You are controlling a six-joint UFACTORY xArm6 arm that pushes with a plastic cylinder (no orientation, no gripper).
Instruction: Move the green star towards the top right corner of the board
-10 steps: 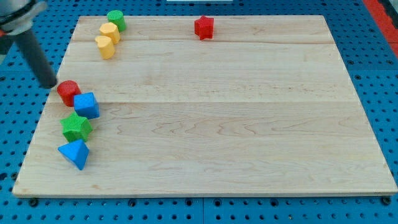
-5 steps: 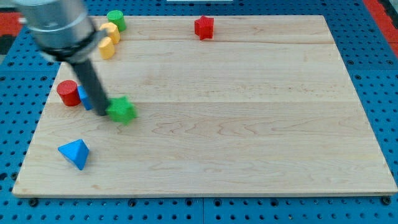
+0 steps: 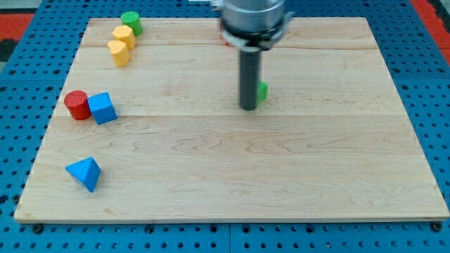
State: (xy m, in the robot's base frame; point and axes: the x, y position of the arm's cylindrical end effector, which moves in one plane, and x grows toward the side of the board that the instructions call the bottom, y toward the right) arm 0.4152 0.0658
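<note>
Near the counter's [image 3: 232, 190] middle, my tip [image 3: 249, 107] touches the green star's [image 3: 262, 91] left side; it looks light, rigid and slippery, best pushed from its near-left. There is no pincer, only the rod rising upright, hiding most of the star.

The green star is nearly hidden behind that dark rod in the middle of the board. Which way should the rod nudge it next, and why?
Probably a short push up and to the view's right. My tip sits just left of and below the green star, of which only a sliver shows. The board's top right corner is still far off, and nothing blocks that path.
</note>
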